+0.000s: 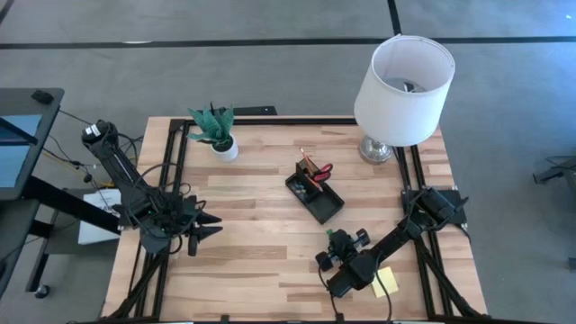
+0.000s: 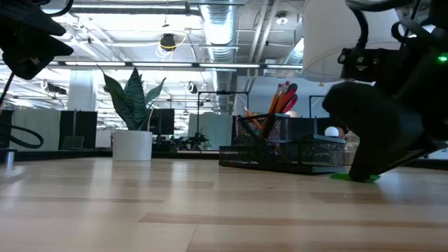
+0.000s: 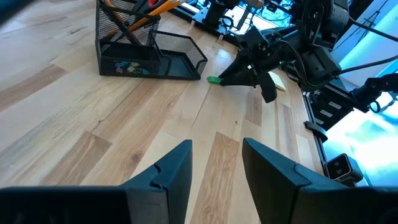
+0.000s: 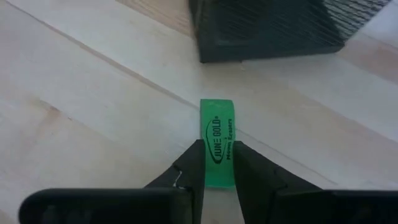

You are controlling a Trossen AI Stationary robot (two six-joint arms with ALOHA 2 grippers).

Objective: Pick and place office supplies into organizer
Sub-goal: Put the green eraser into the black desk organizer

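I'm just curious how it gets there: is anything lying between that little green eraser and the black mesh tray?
Nothing visible: only bare wooden table lies between the small green eraser, gripped in the right gripper's fingers, and the black mesh organizer tray.

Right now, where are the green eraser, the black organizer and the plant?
green eraser (image 4: 218, 142), right wrist view, printed top face.
black organizer (image 1: 320, 200), high view, low tray section.
plant (image 2: 132, 103), low view, upright leaves.
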